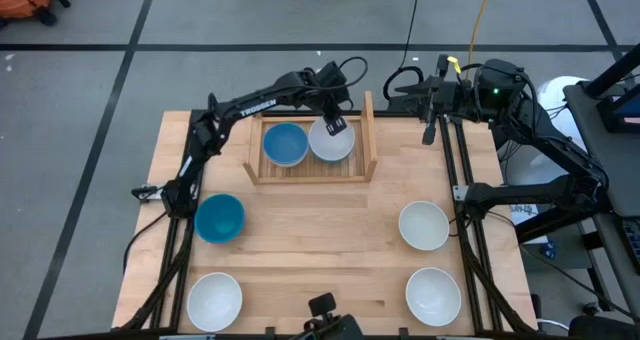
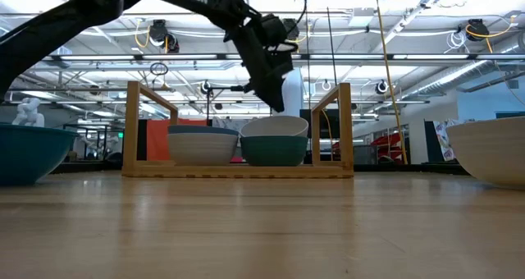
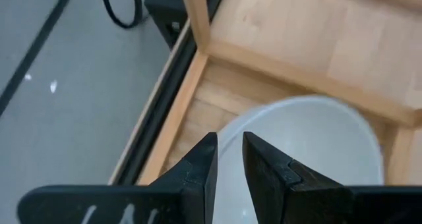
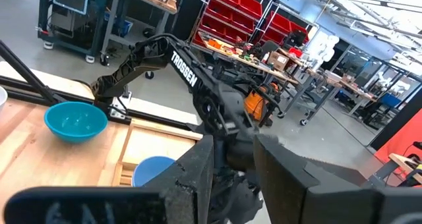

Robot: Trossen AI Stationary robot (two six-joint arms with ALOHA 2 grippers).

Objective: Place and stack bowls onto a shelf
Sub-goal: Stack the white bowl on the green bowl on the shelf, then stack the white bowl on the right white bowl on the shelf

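- High view: the left gripper (image 1: 331, 119) reaches over the shelf (image 1: 312, 170) and sits at the far rim of a white bowl (image 1: 331, 143) in the shelf's right part. A blue bowl (image 1: 285, 144) lies just beside it, in the shelf's left part. On the table (image 1: 320, 240) another blue bowl (image 1: 219, 218) stands at the left, and three white bowls stand apart: one near left (image 1: 214, 300), two at the right (image 1: 423, 225) (image 1: 433, 295). The right gripper (image 1: 430, 130) waits past the table's far right edge.
- Low view: the white bowl (image 2: 275, 127) sits nested in a dark green bowl (image 2: 274, 150); beside them, a white bowl (image 2: 202, 148) carries the blue one's rim (image 2: 202, 130). The left gripper (image 2: 275, 102) hangs over the stack's rim.
- Left wrist view: the fingers (image 3: 198, 168) straddle the white bowl's rim (image 3: 316, 138), with a narrow gap; whether they pinch it, I cannot tell.
- Right wrist view: the right gripper's fingers (image 4: 198, 165) stand apart, holding nothing, facing the left arm (image 4: 178, 62).
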